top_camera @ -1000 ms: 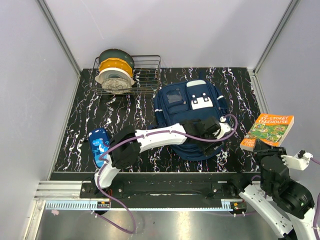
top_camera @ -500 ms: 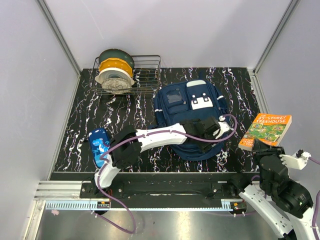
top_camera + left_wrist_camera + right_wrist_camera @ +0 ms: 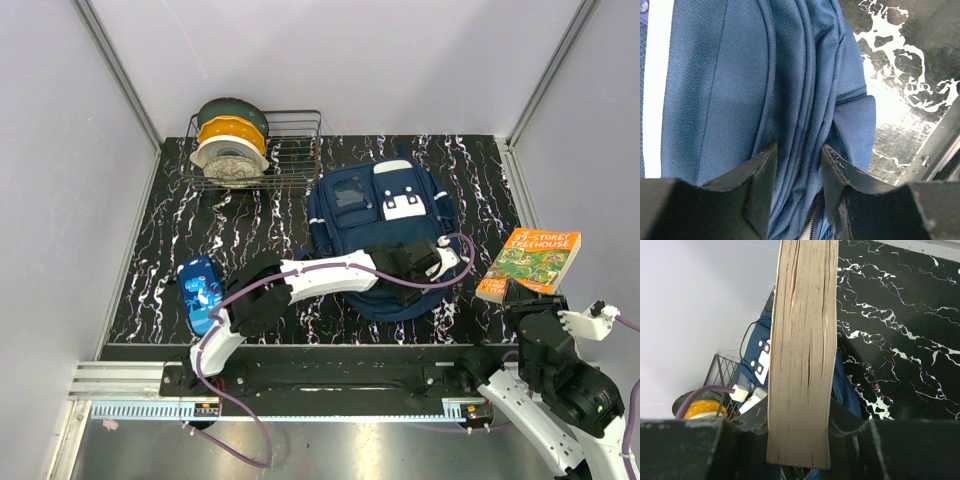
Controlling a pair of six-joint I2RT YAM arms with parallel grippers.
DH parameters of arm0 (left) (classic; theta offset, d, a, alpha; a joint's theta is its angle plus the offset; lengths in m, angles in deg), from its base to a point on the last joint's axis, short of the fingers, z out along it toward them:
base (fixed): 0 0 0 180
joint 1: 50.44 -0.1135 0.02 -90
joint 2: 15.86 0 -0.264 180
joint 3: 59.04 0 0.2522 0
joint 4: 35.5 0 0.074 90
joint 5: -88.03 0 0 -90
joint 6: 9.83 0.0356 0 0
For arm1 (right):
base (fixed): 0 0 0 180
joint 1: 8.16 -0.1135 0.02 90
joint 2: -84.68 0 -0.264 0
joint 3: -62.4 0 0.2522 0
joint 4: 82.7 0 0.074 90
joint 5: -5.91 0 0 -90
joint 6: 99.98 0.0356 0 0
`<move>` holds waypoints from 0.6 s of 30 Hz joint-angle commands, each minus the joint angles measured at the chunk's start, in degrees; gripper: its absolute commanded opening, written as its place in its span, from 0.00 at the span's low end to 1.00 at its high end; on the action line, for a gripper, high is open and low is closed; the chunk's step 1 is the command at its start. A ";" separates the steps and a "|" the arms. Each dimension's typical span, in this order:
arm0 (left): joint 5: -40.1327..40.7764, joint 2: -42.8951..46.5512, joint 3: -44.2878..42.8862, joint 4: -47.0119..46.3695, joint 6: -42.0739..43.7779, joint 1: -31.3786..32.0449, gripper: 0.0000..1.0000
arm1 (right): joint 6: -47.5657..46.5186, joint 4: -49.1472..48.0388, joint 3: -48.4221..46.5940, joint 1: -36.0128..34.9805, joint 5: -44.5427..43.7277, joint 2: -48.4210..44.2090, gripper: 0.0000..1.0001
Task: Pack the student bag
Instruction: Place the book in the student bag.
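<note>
Our two arms: white shells, black joints, purple cables.

Our left arm point(image 3: 320, 272) is built of slim white links between bulky black joint housings, and a purple cable point(image 3: 410, 290) runs from its base to a white plug point(image 3: 450, 258) at the wrist. Our right arm point(image 3: 545, 355) has the same white shells and round black housings, with a white block point(image 3: 590, 318) at the wrist and a short stretch of purple cable at the frame's edge. The fingers of our left gripper point(image 3: 799, 150) are matte black, blocky and wedge-tipped, with pale scuffs along their inner edges. The fingers of our right gripper point(image 3: 799, 412) are the same black, with worn, greyish rims.
</note>
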 commanded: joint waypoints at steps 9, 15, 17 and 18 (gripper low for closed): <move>4.86 -0.72 -1.14 -0.37 0.36 -0.14 0.00 | 0.81 -5.43 -0.32 -0.05 -1.61 -0.97 0.13; 7.31 5.34 -1.32 -1.43 1.94 -0.31 0.00 | -0.07 -4.91 -0.76 -0.05 -1.97 -1.41 0.13; 8.02 7.97 -3.16 -0.55 2.65 -0.92 0.00 | 0.37 -3.86 -1.20 -0.05 -2.14 -1.67 0.13; 8.54 8.86 -3.95 -0.11 3.00 -1.28 0.00 | 0.72 -3.33 -1.37 -0.14 -2.14 -1.76 0.13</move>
